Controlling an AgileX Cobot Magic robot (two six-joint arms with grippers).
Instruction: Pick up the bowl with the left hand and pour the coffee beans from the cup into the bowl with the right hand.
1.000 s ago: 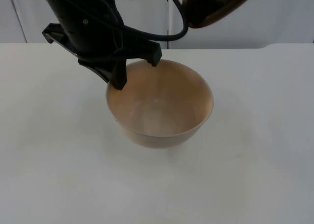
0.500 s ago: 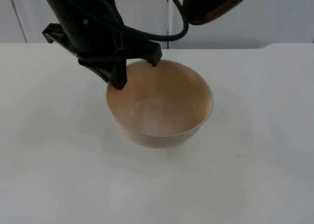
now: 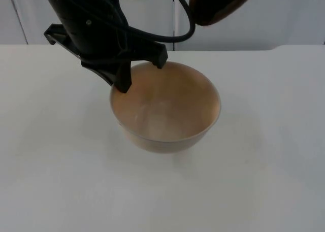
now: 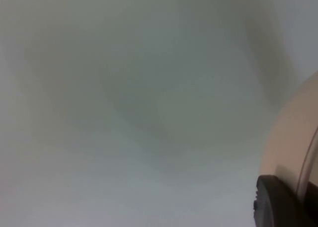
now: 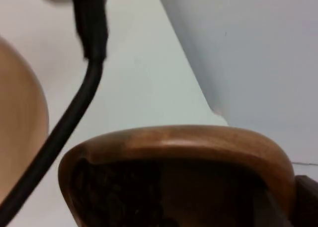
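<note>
Left gripper [image 3: 139, 72] jaws clamp bowl [image 3: 167, 110] rim (lifted).

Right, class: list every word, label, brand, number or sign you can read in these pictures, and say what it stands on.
None: no readable text on the bowl, the cup, the left gripper at the bowl's rim, the table or the partition wall.
</note>
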